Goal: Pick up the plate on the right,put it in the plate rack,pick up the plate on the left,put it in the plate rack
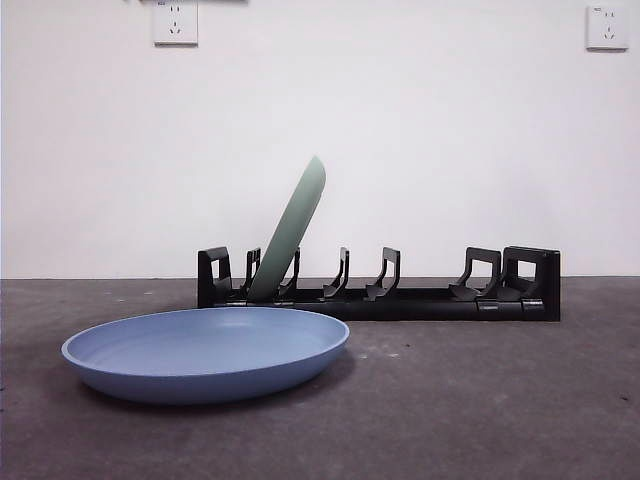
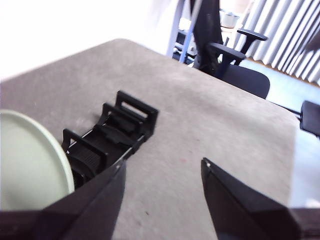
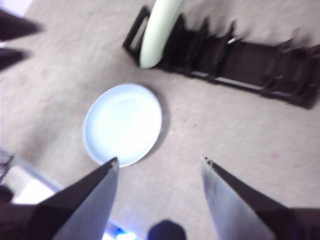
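Front view first: we saw the green plate [image 1: 292, 232] standing tilted between prongs near the 9 o'clock end of the plate rack [image 1: 380, 290], so we judged one placement done. The blue plate [image 1: 206, 351] lay flat on the table [image 1: 480, 410], nearer the camera than the rack and toward 7 o'clock from it, apart from it; we judged that it was not yet picked up. No arm showed in this view.

Left wrist view: the left gripper [image 2: 162, 172] had its jaws apart with nothing between them. Beyond them were the rack [image 2: 112, 135] and the pale rim of the green plate [image 2: 30, 160] seated in it.

Right wrist view, somewhat blurred: the right gripper [image 3: 159, 167] was also spread and empty, high above the table. The blue plate [image 3: 123, 124] lay below, near one jaw tip, and the green plate [image 3: 157, 32] stood in the rack [image 3: 240, 60] past it.

We reckoned roughly half the task remained: grasping the blue plate and slotting it into a free gap.
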Controlling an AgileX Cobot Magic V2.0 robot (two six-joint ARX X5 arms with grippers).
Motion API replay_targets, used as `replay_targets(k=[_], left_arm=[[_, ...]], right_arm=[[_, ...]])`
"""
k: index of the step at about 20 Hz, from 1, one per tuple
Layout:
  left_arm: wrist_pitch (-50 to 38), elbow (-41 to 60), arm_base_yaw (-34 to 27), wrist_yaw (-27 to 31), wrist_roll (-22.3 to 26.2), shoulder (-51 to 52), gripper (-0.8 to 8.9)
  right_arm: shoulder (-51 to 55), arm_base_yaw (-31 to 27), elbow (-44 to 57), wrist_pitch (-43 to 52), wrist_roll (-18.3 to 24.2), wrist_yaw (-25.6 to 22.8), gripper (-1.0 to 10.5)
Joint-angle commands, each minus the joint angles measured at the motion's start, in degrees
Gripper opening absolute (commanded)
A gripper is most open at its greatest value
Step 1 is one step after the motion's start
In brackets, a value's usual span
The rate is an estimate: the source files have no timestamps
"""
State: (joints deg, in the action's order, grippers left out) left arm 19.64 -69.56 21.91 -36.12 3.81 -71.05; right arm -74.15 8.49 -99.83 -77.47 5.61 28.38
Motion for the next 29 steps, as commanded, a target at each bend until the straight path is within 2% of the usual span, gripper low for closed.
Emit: replay_targets(k=[1, 7, 8, 10, 12, 18, 20, 29], left_arm=[[7.30, 0.07, 0.17, -0.33, 6.34, 7.19, 2.57], [31.74, 0.07, 0.17, 0.81, 19.82, 20.85, 2.59], [34.93, 0.07, 0.17, 1.84, 21.40, 21.92, 2.77], [40.52, 0.09, 0.17, 5.09, 23.58, 23.50, 4.27], [43.82, 0.09, 0.20, 7.72, 23.87, 24.00, 4.42], [45.48, 0.07, 1.99, 9.22, 24.28, 23.65, 4.42], [45.90, 0.09, 2.95, 11.04, 24.55, 23.37, 4.42], [45.79, 0.07, 5.29, 11.34, 24.96, 22.10, 4.42]], right_arm=[[-3.23, 2.47, 0.48, 1.16, 0.44, 0.37, 2.8], [-16.70, 13.27, 0.48, 5.73, -1.09, -1.11, 2.8], [-19.19, 14.84, 0.48, 6.82, -1.16, -2.12, 2.8], [-24.41, 17.99, 0.48, 8.94, -2.12, -4.96, 2.8], [-28.76, 20.46, 0.48, 10.75, -2.71, -7.41, 2.8], [-40.00, 24.57, 0.48, 15.04, -5.18, -13.90, 2.8], [-42.97, 24.76, 0.48, 15.47, -5.64, -13.88, 2.8], [-47.95, 24.94, 0.48, 20.63, -7.43, -13.86, 2.8]])
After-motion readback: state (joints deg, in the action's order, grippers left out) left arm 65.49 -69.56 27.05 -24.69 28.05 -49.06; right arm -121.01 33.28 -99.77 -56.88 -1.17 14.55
